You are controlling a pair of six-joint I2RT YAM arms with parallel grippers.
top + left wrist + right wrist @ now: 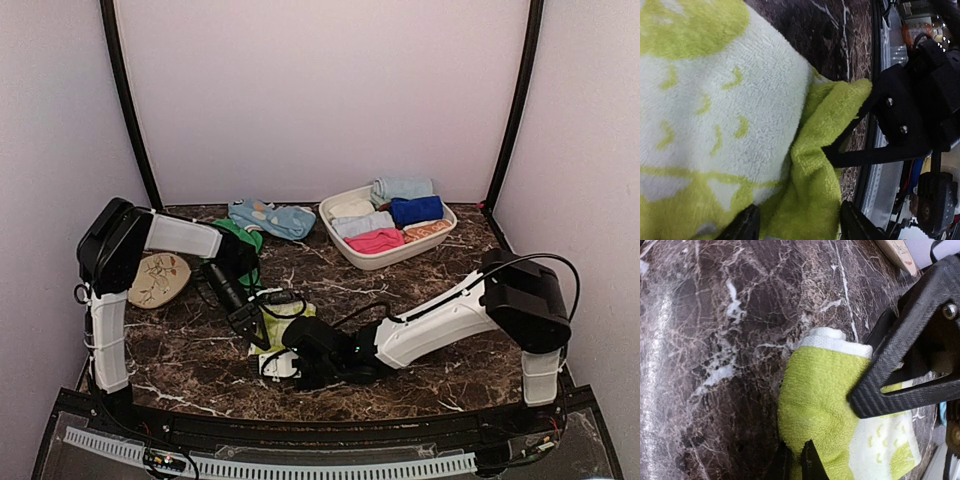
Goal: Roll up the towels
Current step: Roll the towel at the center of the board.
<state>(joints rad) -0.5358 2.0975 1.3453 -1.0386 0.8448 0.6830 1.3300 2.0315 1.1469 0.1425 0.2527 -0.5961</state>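
Room is mostly on the table (440,300) toward its right edge. The lime towel (283,322) sits bunched by the near edge, left of middle. The right gripper (796,461) is pinched tight on its fold, and the left gripper (800,227) is over it, jaws apart. The green towel (238,234) lies by the far edge, left side.

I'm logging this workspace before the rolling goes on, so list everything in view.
lime towel: one, yellow-green with white, front middle of table
green towel: one, bright green, behind left arm
blue cloth: one, light blue, back, left of basket
basket: one, white, back right
rolled towels: about six, cream, blues, pink, peach, in basket
oval disc: one, tan, leaf print, left side
table: one, dark marble
left pincer: one, black, open over lime towel
right pincer: one, black, shut on lime towel's edge
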